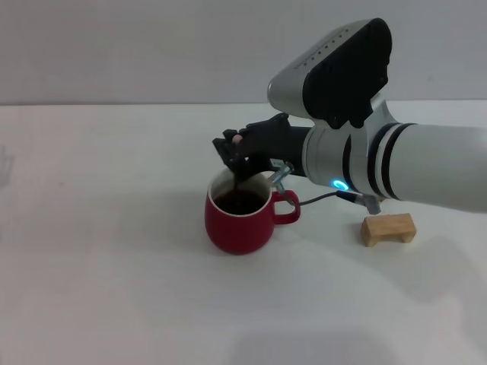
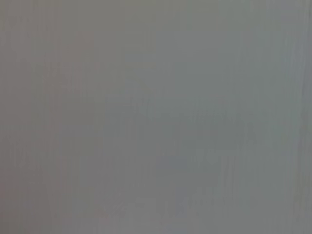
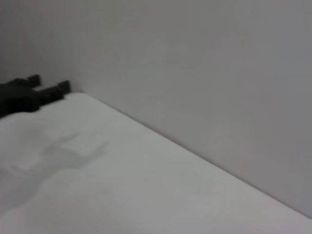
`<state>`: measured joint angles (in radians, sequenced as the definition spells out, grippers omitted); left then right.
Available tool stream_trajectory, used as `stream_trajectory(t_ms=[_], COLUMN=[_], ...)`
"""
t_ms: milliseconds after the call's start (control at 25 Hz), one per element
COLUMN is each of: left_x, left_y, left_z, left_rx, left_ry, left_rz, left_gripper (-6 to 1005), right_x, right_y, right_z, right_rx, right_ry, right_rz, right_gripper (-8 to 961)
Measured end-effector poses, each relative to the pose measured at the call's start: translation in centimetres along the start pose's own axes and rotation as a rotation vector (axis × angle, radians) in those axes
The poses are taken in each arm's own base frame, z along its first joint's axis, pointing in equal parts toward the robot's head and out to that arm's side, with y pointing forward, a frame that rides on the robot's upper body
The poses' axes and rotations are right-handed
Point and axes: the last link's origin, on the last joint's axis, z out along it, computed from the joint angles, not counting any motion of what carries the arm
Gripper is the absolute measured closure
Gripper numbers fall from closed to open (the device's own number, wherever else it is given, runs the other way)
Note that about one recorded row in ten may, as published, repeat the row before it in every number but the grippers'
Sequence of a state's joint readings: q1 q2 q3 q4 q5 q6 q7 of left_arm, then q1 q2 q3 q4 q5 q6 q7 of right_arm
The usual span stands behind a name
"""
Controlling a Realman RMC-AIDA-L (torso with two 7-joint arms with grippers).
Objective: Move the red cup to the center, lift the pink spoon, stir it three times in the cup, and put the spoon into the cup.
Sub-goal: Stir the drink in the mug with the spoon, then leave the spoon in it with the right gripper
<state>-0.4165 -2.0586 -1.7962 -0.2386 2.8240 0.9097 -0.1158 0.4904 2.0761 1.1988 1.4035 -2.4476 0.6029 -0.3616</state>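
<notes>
Our right pincer (image 1: 237,156) grips the pink spoon (image 1: 238,169) upright inside the red cup (image 1: 238,214); stirring wide could tip it.

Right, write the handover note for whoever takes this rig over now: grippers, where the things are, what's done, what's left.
Right gripper: over the squat dark-red ceramic cup, shut on the small pink-handled spoon, which hangs down into the cup's dark contents.
Left gripper: not in view; its wrist camera shows only a blank grey surface.
Cup: upright near the middle of the white table, handle toward the robot's right. A small wooden block lies apart from it on that side.
Done: cup placed, spoon lifted and in the cup.
Left: the stir count cannot be told from here; then release the spoon into the cup.
</notes>
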Motion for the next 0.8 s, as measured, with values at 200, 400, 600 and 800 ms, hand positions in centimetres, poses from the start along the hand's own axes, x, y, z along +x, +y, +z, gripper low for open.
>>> stream_trajectory(t_ms=[200, 400, 600, 800], left_x=[0.0, -0.1, -0.1, -0.2], left_y=[0.1, 0.1, 0.0, -0.1], left_z=[0.0, 0.0, -0.1, -0.1], left_rx=[-0.001, -0.001, 0.001, 0.002], left_ry=[-0.002, -0.004, -0.006, -0.006], left_rz=[0.001, 0.002, 0.001, 0.001], left_gripper=[153, 153, 153, 153], right_x=[0.6, 0.2, -0.8, 0.2], right_y=[-0.7, 0.4, 1.4, -0.2], right_z=[0.5, -0.5, -1.3, -0.2], right_rx=[0.02, -0.022, -0.047, 0.007], right_ry=[0.029, 0.046, 0.016, 0.005], right_rz=[-0.005, -0.009, -0.01, 0.008], right_gripper=[820, 820, 819, 819])
